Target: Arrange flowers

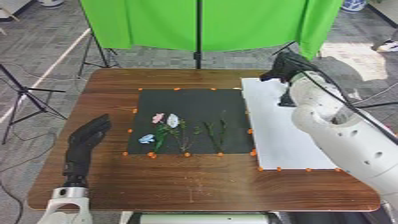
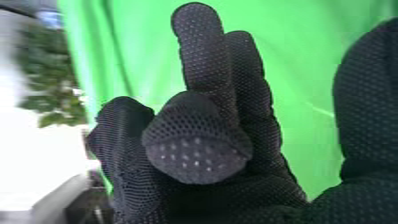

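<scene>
Flowers (image 1: 173,121) lie flat on a smooth, black rectangular mat (image 1: 191,102), which rests on the brown wooden worktop (image 1: 178,185) in the head view. Pink, white and pale blue blooms sit toward the left of the mat, rounded and soft-looking against thin green stems. The pink and white heads are at the far end, their stems running back toward the robot; the slender green stems (image 1: 211,134) on the right of the group also have their long axes running near to far. Small orange pieces edge the mat and the long white sheet (image 1: 275,142) beside it. The dark shape at that sheet is the right robot hand's own thumb. The left robot hand (image 1: 89,134) is partly open, its fingers extended forward over the worktop's left side. The right robot hand (image 1: 286,66) is near the sheet's far end.

In the right wrist view, the right robot hand (image 2: 222,200) is only slightly open in dotted, meshed black fabric, fingers partly bent and thumb well apart, before smooth green cloth (image 2: 298,60). Blurred leafy greenery (image 2: 49,72) is beyond.
</scene>
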Controlling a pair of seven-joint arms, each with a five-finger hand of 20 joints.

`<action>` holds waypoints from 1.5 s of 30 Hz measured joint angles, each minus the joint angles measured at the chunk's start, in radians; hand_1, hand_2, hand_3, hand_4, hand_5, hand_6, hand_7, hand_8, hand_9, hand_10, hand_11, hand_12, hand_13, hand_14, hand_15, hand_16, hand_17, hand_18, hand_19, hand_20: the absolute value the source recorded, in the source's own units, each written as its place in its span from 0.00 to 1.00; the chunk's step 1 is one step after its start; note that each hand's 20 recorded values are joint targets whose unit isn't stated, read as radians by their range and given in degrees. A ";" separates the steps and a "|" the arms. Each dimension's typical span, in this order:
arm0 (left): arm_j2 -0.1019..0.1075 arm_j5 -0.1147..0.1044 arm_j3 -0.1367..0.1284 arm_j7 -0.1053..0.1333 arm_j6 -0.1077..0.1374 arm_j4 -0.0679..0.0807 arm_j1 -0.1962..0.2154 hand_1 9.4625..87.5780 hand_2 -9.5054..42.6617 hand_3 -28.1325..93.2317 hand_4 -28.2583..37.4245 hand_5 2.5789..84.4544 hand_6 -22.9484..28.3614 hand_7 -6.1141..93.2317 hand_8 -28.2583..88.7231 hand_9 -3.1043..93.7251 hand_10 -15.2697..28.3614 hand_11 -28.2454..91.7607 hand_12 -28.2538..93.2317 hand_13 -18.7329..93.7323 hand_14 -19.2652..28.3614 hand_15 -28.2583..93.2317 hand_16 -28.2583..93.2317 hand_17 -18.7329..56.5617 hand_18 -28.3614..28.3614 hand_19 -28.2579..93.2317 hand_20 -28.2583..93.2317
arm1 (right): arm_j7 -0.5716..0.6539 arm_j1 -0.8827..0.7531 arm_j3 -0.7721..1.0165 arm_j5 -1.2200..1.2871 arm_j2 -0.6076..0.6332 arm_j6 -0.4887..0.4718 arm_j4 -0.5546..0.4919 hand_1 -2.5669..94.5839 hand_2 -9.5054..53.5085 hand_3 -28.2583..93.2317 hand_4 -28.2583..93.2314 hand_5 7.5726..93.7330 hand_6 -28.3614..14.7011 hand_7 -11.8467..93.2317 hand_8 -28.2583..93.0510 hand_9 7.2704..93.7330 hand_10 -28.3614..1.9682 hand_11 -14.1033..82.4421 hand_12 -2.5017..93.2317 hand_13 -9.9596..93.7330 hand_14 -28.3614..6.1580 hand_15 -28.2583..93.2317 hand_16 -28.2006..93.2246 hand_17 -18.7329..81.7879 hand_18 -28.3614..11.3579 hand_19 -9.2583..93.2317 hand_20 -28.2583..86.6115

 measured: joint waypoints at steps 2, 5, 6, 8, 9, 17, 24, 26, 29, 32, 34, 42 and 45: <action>0.000 0.001 0.000 0.000 0.000 0.000 0.000 0.24 0.00 0.75 0.20 0.54 0.54 0.19 0.20 0.48 0.66 0.39 0.36 0.47 0.79 0.39 0.26 0.36 0.81 0.36 0.42 | 0.014 -0.020 0.017 -0.002 0.005 -0.011 0.017 0.39 0.00 0.73 0.06 0.67 0.67 0.25 0.16 0.87 0.53 0.36 0.27 0.98 0.74 0.75 0.51 0.80 0.27 1.00 0.81; -0.001 0.002 -0.002 0.000 0.000 -0.001 0.001 0.24 0.00 0.75 0.20 0.54 0.54 0.19 0.20 0.48 0.66 0.39 0.36 0.47 0.79 0.39 0.26 0.36 0.81 0.36 0.42 | 0.032 -0.044 0.029 -0.002 0.006 -0.016 0.039 0.41 0.00 0.73 0.07 0.67 0.67 0.25 0.16 0.87 0.54 0.36 0.27 0.98 0.74 0.75 0.51 0.80 0.28 1.00 0.81; -0.002 0.002 -0.002 -0.001 0.000 -0.001 0.002 0.24 0.00 0.75 0.20 0.54 0.54 0.19 0.20 0.48 0.66 0.39 0.36 0.47 0.79 0.39 0.26 0.36 0.81 0.36 0.42 | 0.037 -0.051 0.033 -0.001 0.006 -0.016 0.046 0.42 0.00 0.73 0.07 0.67 0.67 0.25 0.16 0.87 0.54 0.36 0.27 0.98 0.74 0.75 0.51 0.80 0.28 1.00 0.81; -0.003 0.002 -0.004 -0.001 0.000 -0.002 0.002 0.24 0.00 0.75 0.20 0.54 0.54 0.19 0.20 0.48 0.66 0.39 0.36 0.47 0.79 0.39 0.26 0.36 0.81 0.36 0.42 | 0.046 -0.064 0.040 0.004 0.005 -0.016 0.058 0.42 0.00 0.74 0.07 0.67 0.67 0.26 0.16 0.87 0.54 0.36 0.27 0.98 0.75 0.75 0.51 0.80 0.28 1.00 0.81; -0.004 0.002 -0.005 -0.001 0.000 -0.002 0.003 0.24 0.00 0.75 0.20 0.54 0.54 0.19 0.20 0.47 0.66 0.39 0.36 0.47 0.79 0.39 0.26 0.36 0.81 0.36 0.42 | 0.050 -0.070 0.044 0.007 0.005 -0.016 0.064 0.42 0.00 0.74 0.07 0.67 0.68 0.26 0.16 0.87 0.55 0.36 0.27 0.98 0.75 0.75 0.51 0.80 0.28 1.00 0.81; -0.007 0.002 -0.009 -0.003 0.000 -0.003 0.005 0.24 0.00 0.75 0.19 0.55 0.54 0.19 0.20 0.48 0.66 0.39 0.36 0.47 0.79 0.39 0.26 0.36 0.81 0.36 0.41 | 0.059 -0.084 0.047 0.026 -0.014 -0.008 0.115 0.43 0.00 0.74 0.07 0.65 0.68 0.26 0.16 0.86 0.56 0.36 0.27 0.98 0.76 0.75 0.51 0.80 0.28 1.00 0.81; -0.008 0.003 -0.009 -0.004 -0.001 -0.003 0.005 0.24 0.00 0.75 0.20 0.55 0.54 0.19 0.20 0.48 0.66 0.39 0.36 0.47 0.79 0.39 0.26 0.36 0.81 0.36 0.42 | 0.053 -0.074 0.030 0.026 -0.037 0.015 0.140 0.42 0.00 0.75 0.08 0.65 0.68 0.27 0.16 0.86 0.56 0.36 0.26 0.98 0.76 0.75 0.51 0.80 0.28 1.00 0.81; -0.008 0.003 -0.009 -0.004 -0.001 -0.003 0.005 0.24 0.00 0.75 0.20 0.55 0.54 0.19 0.20 0.48 0.66 0.39 0.36 0.47 0.79 0.39 0.26 0.36 0.81 0.36 0.41 | 0.051 -0.071 0.030 0.025 -0.043 0.019 0.145 0.42 0.00 0.75 0.08 0.65 0.68 0.27 0.16 0.86 0.56 0.36 0.26 0.98 0.76 0.75 0.51 0.80 0.28 1.00 0.81; -0.008 0.003 -0.010 -0.004 -0.001 -0.003 0.005 0.24 0.00 0.75 0.19 0.55 0.54 0.19 0.20 0.48 0.66 0.39 0.36 0.47 0.79 0.39 0.26 0.36 0.81 0.36 0.41 | 0.046 -0.067 0.029 0.023 -0.052 0.020 0.157 0.42 0.00 0.75 0.08 0.64 0.68 0.27 0.16 0.86 0.56 0.36 0.26 0.98 0.76 0.75 0.51 0.80 0.29 1.00 0.81; -0.008 0.003 -0.010 -0.004 -0.002 -0.002 0.004 0.24 0.00 0.75 0.20 0.55 0.54 0.19 0.20 0.48 0.66 0.39 0.36 0.47 0.79 0.39 0.26 0.36 0.81 0.36 0.41 | 0.045 -0.063 0.029 0.018 -0.062 0.019 0.176 0.42 0.00 0.75 0.08 0.64 0.68 0.27 0.16 0.86 0.56 0.36 0.26 0.98 0.77 0.75 0.51 0.80 0.29 1.00 0.81; -0.008 0.003 -0.010 -0.004 -0.002 -0.002 0.004 0.24 0.00 0.75 0.20 0.55 0.54 0.19 0.20 0.47 0.66 0.39 0.36 0.47 0.79 0.39 0.26 0.36 0.81 0.36 0.41 | 0.045 -0.062 0.028 0.012 -0.069 0.016 0.190 0.43 0.00 0.76 0.08 0.64 0.68 0.27 0.16 0.86 0.56 0.36 0.26 0.98 0.77 0.75 0.51 0.80 0.29 1.00 0.81; -0.009 0.003 -0.010 -0.003 -0.005 0.000 0.002 0.24 0.00 0.75 0.20 0.55 0.54 0.19 0.20 0.48 0.66 0.39 0.36 0.47 0.79 0.39 0.26 0.36 0.81 0.36 0.41 | 0.036 -0.072 0.022 -0.019 -0.082 0.033 0.226 0.60 0.00 0.70 0.06 0.68 0.74 0.32 0.25 0.92 0.66 0.26 0.40 1.00 0.83 0.76 0.51 0.83 0.33 1.00 0.82; -0.009 0.003 -0.010 -0.003 -0.006 0.002 -0.001 0.24 0.00 0.75 0.20 0.55 0.54 0.19 0.20 0.48 0.66 0.39 0.36 0.47 0.79 0.39 0.26 0.36 0.81 0.36 0.42 | 0.022 -0.083 0.008 -0.035 -0.080 0.113 0.234 0.65 0.00 0.68 0.06 0.75 0.75 0.33 0.27 0.97 0.69 0.24 0.43 1.00 0.83 0.77 0.50 0.84 0.34 1.00 0.83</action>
